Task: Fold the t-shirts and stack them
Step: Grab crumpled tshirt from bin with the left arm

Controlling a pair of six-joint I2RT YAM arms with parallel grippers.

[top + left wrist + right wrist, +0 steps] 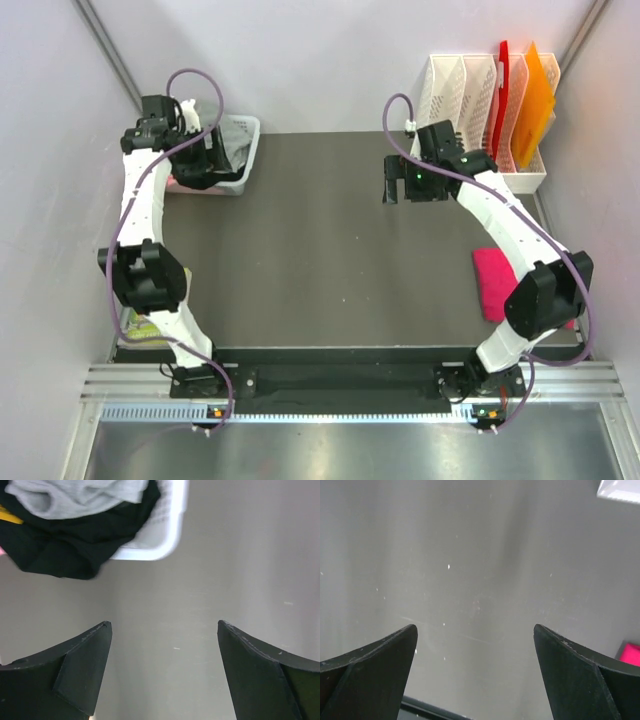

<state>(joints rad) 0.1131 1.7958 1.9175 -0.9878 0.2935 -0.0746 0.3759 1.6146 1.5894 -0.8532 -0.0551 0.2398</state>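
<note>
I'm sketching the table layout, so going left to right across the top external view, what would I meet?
white basket → right tool → pink t-shirt → orange folder

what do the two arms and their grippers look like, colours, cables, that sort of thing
Both the left arm and right arm have white links joined by bulky black joint housings. A mauve-grey cable loops off each wrist and runs down the arm to the base. The left gripper and right gripper are matte black, each with two broad, wedge-shaped fingers tapering to a point.
</note>
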